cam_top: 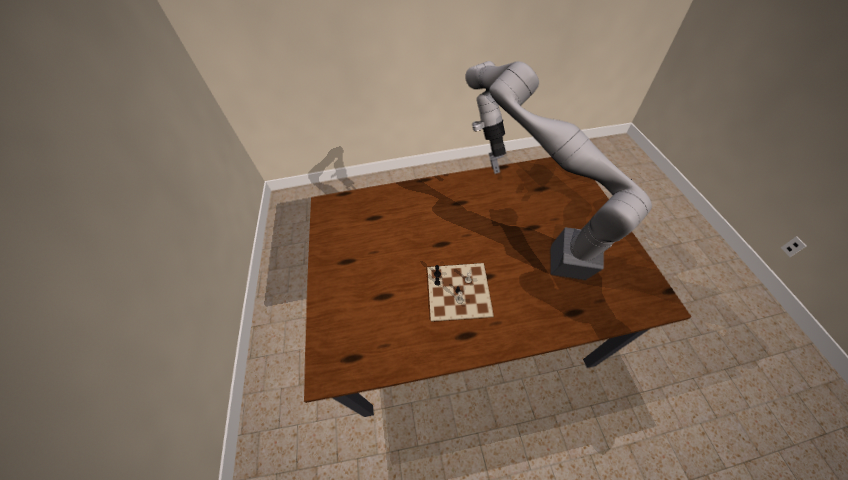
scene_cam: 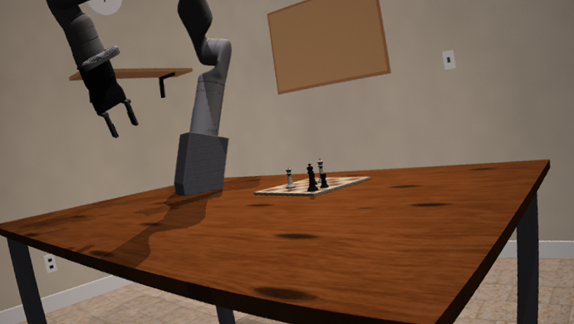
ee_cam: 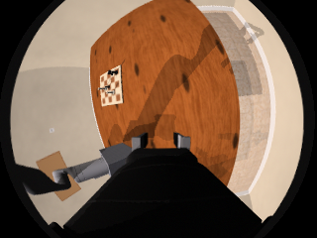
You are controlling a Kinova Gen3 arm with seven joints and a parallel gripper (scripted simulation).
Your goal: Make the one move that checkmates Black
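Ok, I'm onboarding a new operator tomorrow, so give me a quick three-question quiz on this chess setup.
1. True or false: the gripper holds a chess piece.
2. Where is the gripper relative to the chessboard? A) touching it B) high above the table, well away from it C) under the table
3. How many black pieces stand upright on the board in the exterior view?

Key: 1 false, its fingers are open and empty; 2 B; 3 two.

One chessboard (scene_cam: 333,183) on one table (scene_cam: 391,245). Four chess pieces standing on it: two white pieces (scene_cam: 289,178) (scene_cam: 319,164) and two black pieces (scene_cam: 311,178) (scene_cam: 323,181). One arm (scene_cam: 207,95) with one gripper (scene_cam: 124,128), two fingers (scene_cam: 109,124) spread apart. On the wall, one corkboard (scene_cam: 327,36) and one shelf (scene_cam: 134,73).
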